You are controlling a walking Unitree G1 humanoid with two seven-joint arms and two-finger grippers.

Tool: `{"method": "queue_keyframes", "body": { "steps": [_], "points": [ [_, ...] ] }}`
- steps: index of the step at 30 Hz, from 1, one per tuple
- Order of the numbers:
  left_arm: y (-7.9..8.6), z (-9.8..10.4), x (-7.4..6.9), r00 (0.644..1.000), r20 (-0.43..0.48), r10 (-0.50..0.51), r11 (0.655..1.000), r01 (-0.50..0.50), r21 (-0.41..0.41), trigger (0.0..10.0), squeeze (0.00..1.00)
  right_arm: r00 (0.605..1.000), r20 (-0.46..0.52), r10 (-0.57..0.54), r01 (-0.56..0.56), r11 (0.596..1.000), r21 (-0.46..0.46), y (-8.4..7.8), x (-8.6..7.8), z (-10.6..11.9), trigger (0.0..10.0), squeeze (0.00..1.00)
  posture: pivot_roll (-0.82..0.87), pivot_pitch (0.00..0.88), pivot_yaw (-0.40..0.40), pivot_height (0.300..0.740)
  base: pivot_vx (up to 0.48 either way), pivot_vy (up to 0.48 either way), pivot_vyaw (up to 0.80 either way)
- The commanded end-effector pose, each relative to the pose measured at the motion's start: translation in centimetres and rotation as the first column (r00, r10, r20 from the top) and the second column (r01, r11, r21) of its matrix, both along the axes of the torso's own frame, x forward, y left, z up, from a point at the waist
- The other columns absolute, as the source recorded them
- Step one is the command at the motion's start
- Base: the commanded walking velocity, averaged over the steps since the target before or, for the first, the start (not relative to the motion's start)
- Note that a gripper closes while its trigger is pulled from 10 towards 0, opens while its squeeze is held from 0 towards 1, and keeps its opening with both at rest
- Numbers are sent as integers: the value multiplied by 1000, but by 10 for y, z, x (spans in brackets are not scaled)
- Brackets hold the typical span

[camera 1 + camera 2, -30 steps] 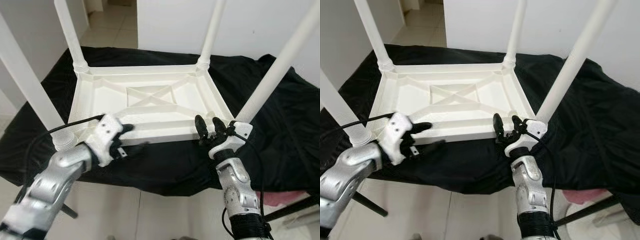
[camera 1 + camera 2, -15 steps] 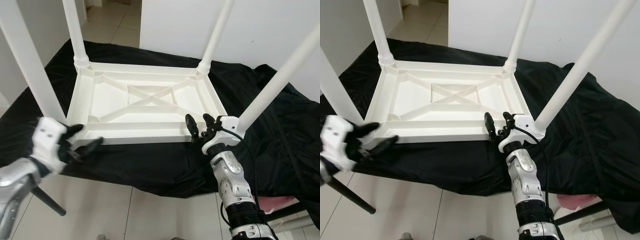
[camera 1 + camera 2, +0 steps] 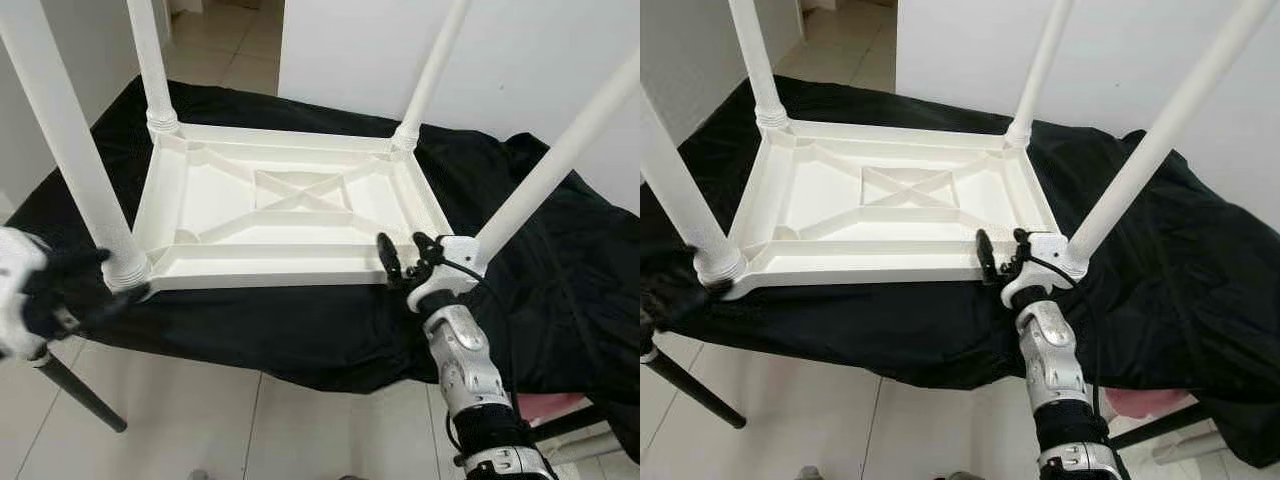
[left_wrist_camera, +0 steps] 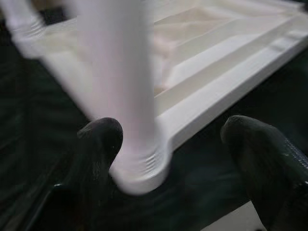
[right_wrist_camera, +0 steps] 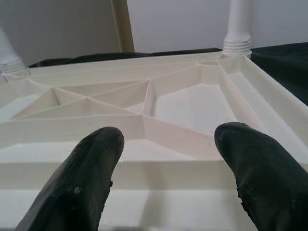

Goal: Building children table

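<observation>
White plastic children's table (image 3: 285, 210) lies upside down on a black cloth (image 3: 560, 270), four round white legs pointing up.

The right gripper (image 3: 405, 262) sits at the tabletop's near rim toward 5 o'clock, beside the near-right leg (image 3: 545, 175), its two black fingers (image 5: 91, 178) spread apart and gripping nothing, the rim just ahead of them. The left gripper (image 3: 85, 285), blurred, hangs at 8 o'clock by the base of the near-left leg (image 3: 70, 155); its fingers (image 4: 98, 144) stand parted on either side of that corner, one close against the leg's ribbed foot, nothing clamped. Pale tiled floor (image 3: 160, 410) lies below the cloth's edge.
</observation>
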State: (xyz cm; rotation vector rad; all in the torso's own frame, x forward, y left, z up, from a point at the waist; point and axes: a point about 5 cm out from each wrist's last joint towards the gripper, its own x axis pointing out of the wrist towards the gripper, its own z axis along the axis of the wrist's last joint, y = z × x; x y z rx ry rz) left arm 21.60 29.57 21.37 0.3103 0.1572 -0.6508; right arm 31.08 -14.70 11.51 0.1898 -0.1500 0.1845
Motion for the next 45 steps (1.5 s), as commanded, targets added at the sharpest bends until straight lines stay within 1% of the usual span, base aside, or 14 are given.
{"method": "queue_keyframes", "body": {
  "steps": [1, 8, 17, 19, 20, 22, 27, 29, 31, 35, 38, 42, 44, 45],
  "points": [
    [4, -2, -2, 996, -50, -72, 997, 73, 16, 10000, 0, 999, -13, -34, 34, 999, -14, -6, -2, -5, 10000, 0, 147, 23, -125, 740, 0, 0, 0],
    [38, 4, 21, 997, -68, 36, 987, -25, 160, 10000, 0, 996, -27, -80, 79, 996, -42, -7, -7, -13, 10000, 0, 122, 9, -114, 740, 0, 0, 0],
    [46, 9, 53, 996, -31, 88, 972, -79, 222, 10000, 0, 988, -36, -149, 148, 988, -46, -12, -11, -16, 10000, 0, 93, 0, -97, 740, 0, 0, 0],
    [44, 12, 72, 994, 24, 106, 963, -109, 247, 10000, 0, 985, -47, -163, 161, 986, -47, -11, -15, -19, 10000, 0, 80, 0, -89, 740, 0, 0, 0],
    [44, 12, 72, 994, 24, 106, 963, -109, 247, 10000, 0, 985, -47, -163, 161, 986, -47, -11, -15, -19, 10000, 0, 80, 0, -89, 740, 0, 0, 0],
    [37, 20, 98, 983, 101, 156, 958, -175, 226, 10000, 0, 977, -78, -197, 195, 980, -36, -8, -21, -24, 10000, 0, 65, 0, -79, 740, 0, 0, 0],
    [29, 25, 116, 972, 154, 177, 960, -205, 191, 10000, 0, 968, -101, -231, 230, 973, -20, -7, -26, -28, 10000, 0, 50, 0, -70, 740, 0, 0, 0],
    [19, 28, 132, 962, 191, 195, 973, -215, 91, 10000, 0, 958, -130, -255, 260, 965, 20, -3, -32, -31, 10000, 0, 32, 0, -58, 740, 0, 0, 0],
    [19, 28, 132, 962, 191, 195, 973, -215, 91, 10000, 0, 958, -130, -255, 260, 965, 20, -3, -32, -31, 10000, 0, 32, 0, -58, 740, 0, 0, 0],
    [4, 28, 145, 964, 203, 175, 983, -184, 26, 10000, 0, 942, -173, -289, 307, 948, 83, -3, -36, -35, 10000, 0, 13, 0, -55, 740, 0, 0, 0],
    [4, 28, 145, 964, 203, 175, 983, -184, 26, 10000, 0, 942, -173, -289, 307, 948, 83, -3, -36, -35, 10000, 0, 13, 0, -55, 740, 0, 0, 0],
    [-14, 23, 148, 977, 198, 79, 997, -76, -23, 10000, 0, 927, -211, -310, 338, 935, 112, -7, -37, -38, 10000, 0, 3, 0, -51, 740, 0, 0, 0],
    [-14, 23, 148, 977, 198, 79, 997, -76, -23, 10000, 0, 927, -211, -310, 338, 935, 112, -7, -37, -38, 10000, 0, 3, 0, -51, 740, 0, 0, 0],
    [-21, 19, 148, 981, 193, 33, 999, -26, -38, 10000, 0, 924, -225, -310, 341, 933, 114, -9, -36, -39, 10000, 0, 1, 0, -52, 740, 0, 0, 0]
  ]
}}
